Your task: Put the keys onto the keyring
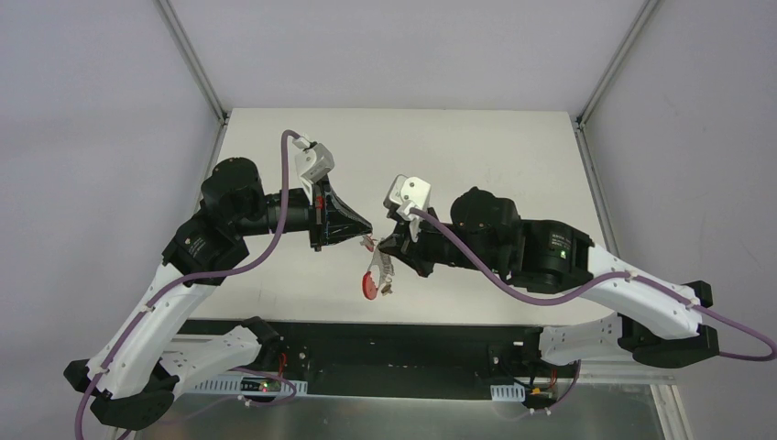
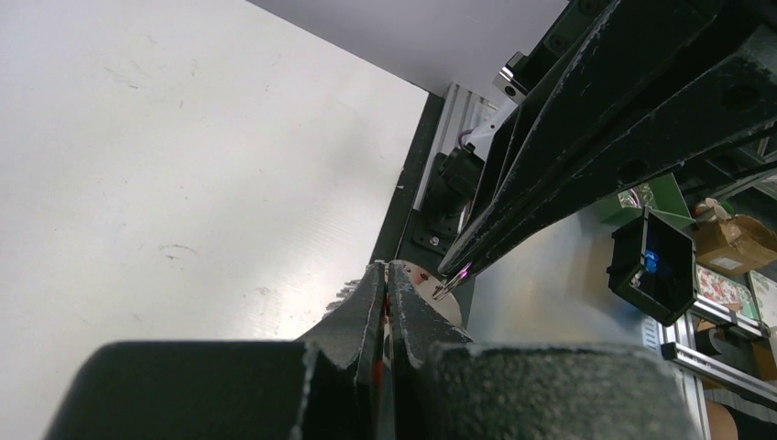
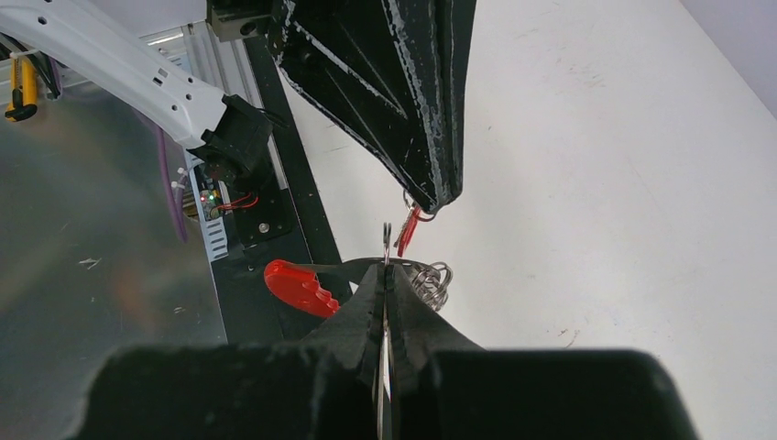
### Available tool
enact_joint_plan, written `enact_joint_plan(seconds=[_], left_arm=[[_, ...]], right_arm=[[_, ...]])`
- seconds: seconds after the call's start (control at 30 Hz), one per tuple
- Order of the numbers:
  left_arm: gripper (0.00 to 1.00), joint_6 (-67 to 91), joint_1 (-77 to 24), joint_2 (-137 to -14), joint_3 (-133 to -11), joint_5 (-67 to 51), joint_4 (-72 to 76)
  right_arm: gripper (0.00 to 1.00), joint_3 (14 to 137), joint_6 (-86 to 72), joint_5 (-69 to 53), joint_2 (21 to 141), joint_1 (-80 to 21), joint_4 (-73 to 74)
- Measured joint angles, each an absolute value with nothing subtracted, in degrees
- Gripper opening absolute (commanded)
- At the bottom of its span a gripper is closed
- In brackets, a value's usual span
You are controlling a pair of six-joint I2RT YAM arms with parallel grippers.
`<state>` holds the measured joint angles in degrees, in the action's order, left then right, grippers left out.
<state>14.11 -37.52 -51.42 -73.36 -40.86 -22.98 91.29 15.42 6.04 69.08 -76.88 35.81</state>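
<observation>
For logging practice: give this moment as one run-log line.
left claw: shut on small red tag | right claw: shut on thin metal strip | red piece hangs below

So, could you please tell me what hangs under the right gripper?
A red tag and coiled metal rings hang there; the right gripper's shut fingers cover how they join and what is pinched.

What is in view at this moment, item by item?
table: one, white, under both arms.
red tag: one, red, notched, hanging below the right gripper.
silver rings: small cluster, silvery, beside the right gripper's tip.
metal sliver: one, silvery, edge-on, pinched by the right gripper; key or ring, cannot tell.
small red piece: one, red, dangling on a wire loop from the left gripper's tip.
cardboard box: one, brown, beyond the table's edge.
left gripper: one, black, shut, above mid-table.
right gripper: one, black, shut, facing the left one.
</observation>
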Motion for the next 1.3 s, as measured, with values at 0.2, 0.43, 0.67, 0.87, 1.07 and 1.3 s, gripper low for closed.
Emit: enact_joint_plan(seconds=[0.2, 0.43, 0.67, 0.87, 1.07, 1.3], left_arm=[[0.00, 14.11, -37.52, -51.37, -73.36, -40.84, -23.00], [0.00, 14.11, -37.52, -51.05, -73.43, -40.88, -23.00], [0.00, 14.11, -37.52, -50.11, -73.67, -41.39, -23.00], [0.00, 14.11, -37.52, -49.89, -73.71, -41.52, -23.00], [0.00, 14.02, -37.52, -49.71, -73.71, -41.50, -23.00], [0.00, 13.56, -37.52, -48.90, -73.71, -41.52, -22.98]], right_arm=[[0.00, 91.26, 15.40, 7.60, 69.08, -76.88, 35.83], [0.00, 91.05, 15.03, 10.63, 69.08, -76.88, 35.86], [0.00, 91.07, 14.94, 11.86, 70.48, -76.88, 35.86], [0.00, 91.79, 14.33, 11.75, 72.69, -76.88, 36.27], [0.00, 92.82, 13.63, 11.66, 73.06, -76.88, 36.36], [0.00, 94.72, 12.47, 11.60, 73.14, -76.88, 36.47]])
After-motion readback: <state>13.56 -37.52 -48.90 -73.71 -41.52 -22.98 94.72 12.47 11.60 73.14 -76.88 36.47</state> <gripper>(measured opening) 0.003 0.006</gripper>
